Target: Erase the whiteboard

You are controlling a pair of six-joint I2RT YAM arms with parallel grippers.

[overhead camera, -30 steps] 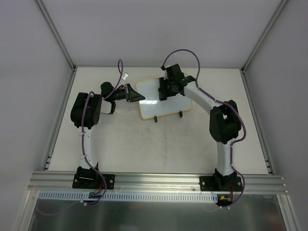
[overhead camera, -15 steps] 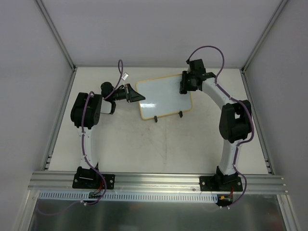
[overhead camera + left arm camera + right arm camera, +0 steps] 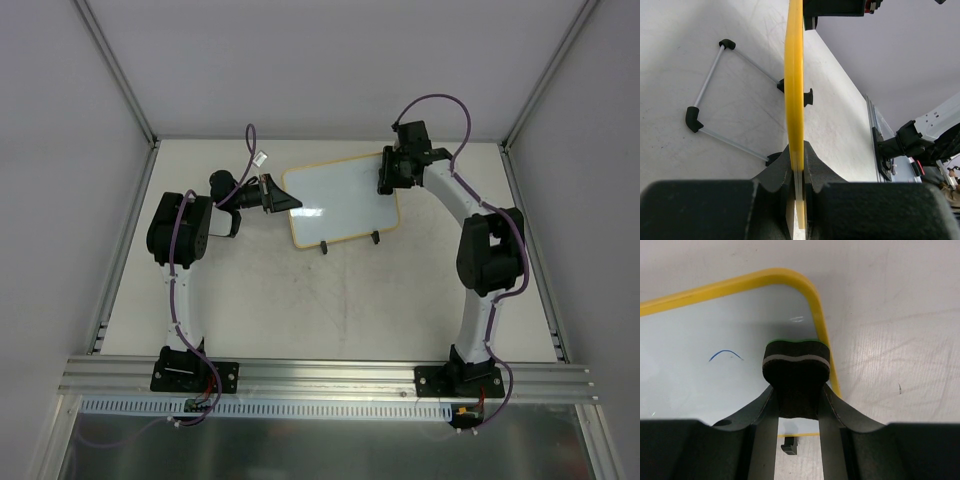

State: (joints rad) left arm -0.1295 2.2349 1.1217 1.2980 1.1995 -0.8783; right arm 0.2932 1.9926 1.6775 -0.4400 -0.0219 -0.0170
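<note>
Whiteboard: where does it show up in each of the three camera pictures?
Top external: whiteboard upper middle.
Left wrist: edge-on, a yellow vertical strip at centre.
Right wrist: upper left, behind the eraser.
Shared landmark: its black foot.

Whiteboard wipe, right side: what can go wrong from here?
1. The eraser in the right claw sits by the right rim of the whiteboard; it may slip off or catch there.
2. A blue stroke lies left of the eraser and could be missed.
3. The left claw pinches only the frame edge; wiping pressure might twist the board.
</note>
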